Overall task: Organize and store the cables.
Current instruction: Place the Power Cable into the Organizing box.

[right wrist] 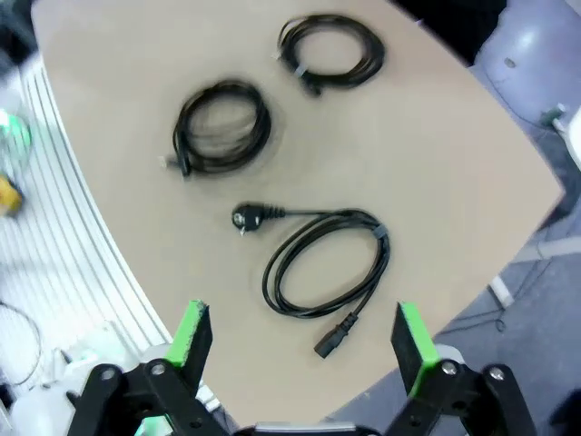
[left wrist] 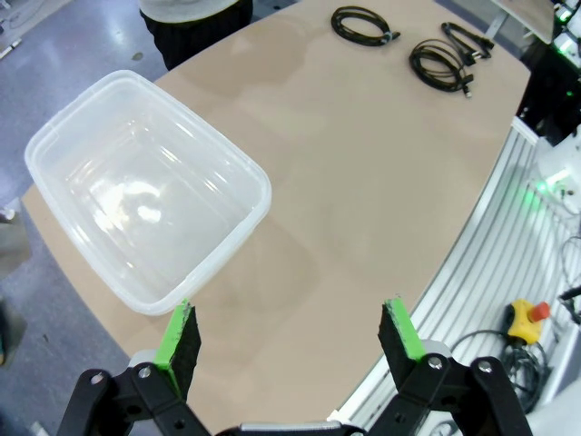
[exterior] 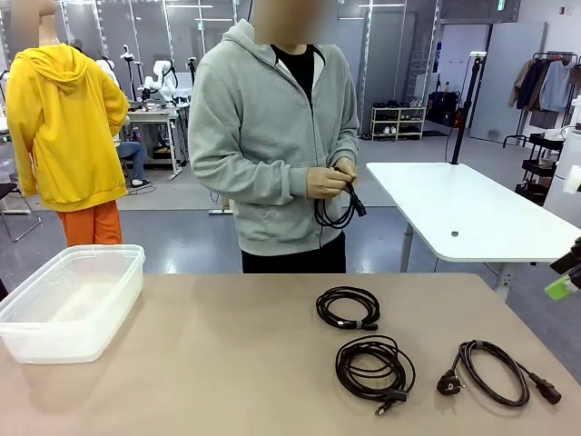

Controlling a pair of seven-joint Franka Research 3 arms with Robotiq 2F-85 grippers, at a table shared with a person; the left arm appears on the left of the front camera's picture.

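Note:
Three coiled black cables lie on the tan table: a small coil, a thicker coil, and a power cord with chunky plugs. A person in a grey hoodie holds a fourth cable in both hands at the far side. My right gripper hangs open above the power cord; its green pad tip pokes in at the right edge. My left gripper is open above the table's near edge, beside a clear plastic bin.
The bin stands on the table's left. A white table stands behind on the right. The aluminium frame rail runs along the table's near edge, with a yellow emergency stop beyond it.

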